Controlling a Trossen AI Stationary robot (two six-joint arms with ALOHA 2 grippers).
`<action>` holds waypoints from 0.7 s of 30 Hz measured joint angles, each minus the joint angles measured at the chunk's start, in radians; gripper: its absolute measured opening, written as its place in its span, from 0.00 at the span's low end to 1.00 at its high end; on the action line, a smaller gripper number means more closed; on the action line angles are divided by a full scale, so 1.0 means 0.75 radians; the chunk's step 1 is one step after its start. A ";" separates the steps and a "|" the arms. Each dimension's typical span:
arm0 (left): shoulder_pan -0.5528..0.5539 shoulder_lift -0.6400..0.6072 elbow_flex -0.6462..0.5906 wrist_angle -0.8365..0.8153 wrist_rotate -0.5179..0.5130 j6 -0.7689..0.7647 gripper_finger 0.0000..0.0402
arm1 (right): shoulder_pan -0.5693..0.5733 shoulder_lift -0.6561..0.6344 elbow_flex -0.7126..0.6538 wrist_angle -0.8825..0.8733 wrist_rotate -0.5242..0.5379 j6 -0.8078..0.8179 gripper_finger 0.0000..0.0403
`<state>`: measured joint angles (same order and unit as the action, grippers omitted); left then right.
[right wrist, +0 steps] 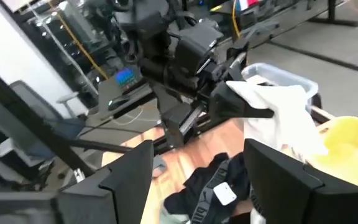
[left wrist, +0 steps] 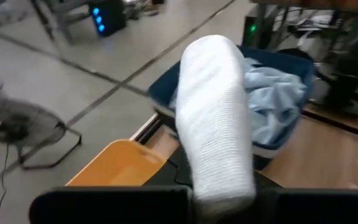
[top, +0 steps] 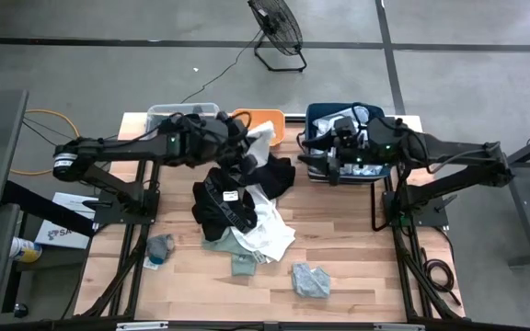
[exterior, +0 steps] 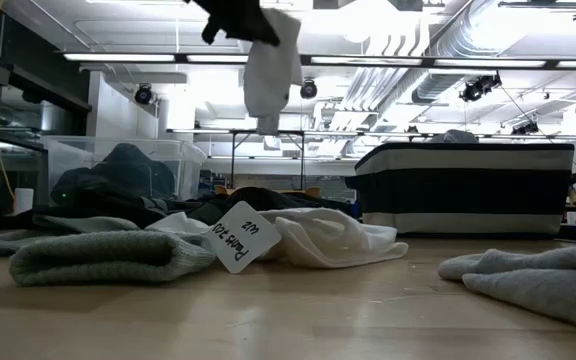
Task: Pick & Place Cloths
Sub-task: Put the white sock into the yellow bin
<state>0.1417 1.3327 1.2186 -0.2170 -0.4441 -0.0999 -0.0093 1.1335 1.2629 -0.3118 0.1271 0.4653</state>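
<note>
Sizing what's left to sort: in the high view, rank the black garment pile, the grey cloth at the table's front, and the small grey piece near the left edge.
1. black garment pile
2. grey cloth
3. small grey piece

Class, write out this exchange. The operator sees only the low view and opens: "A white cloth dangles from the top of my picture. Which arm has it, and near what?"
Observer: The left end effector is shut on the white cloth, held up off the table by the orange bin.
Operator: What is in the navy bin? I see only its wall.
Observer: A pale blue cloth lies inside the navy bin.
Operator: And the other arm?
Observer: The right end effector hovers at that bin's table-side edge, fingers open and empty.
</note>
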 joint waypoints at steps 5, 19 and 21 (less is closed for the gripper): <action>0.125 0.022 0.001 -0.041 0.056 -0.065 0.01 | 0.000 -0.025 0.000 -0.044 0.045 -0.002 0.60; 0.371 0.291 -0.001 0.074 0.116 0.123 0.01 | 0.000 -0.024 0.000 -0.138 0.076 -0.001 0.60; 0.387 0.328 -0.001 0.136 0.113 0.207 0.01 | 0.000 -0.024 0.000 -0.139 0.075 -0.001 0.60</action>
<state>0.4321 1.5787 1.2182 -0.1154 -0.3597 0.0553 -0.0093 1.1158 1.2629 -0.4160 0.1837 0.4648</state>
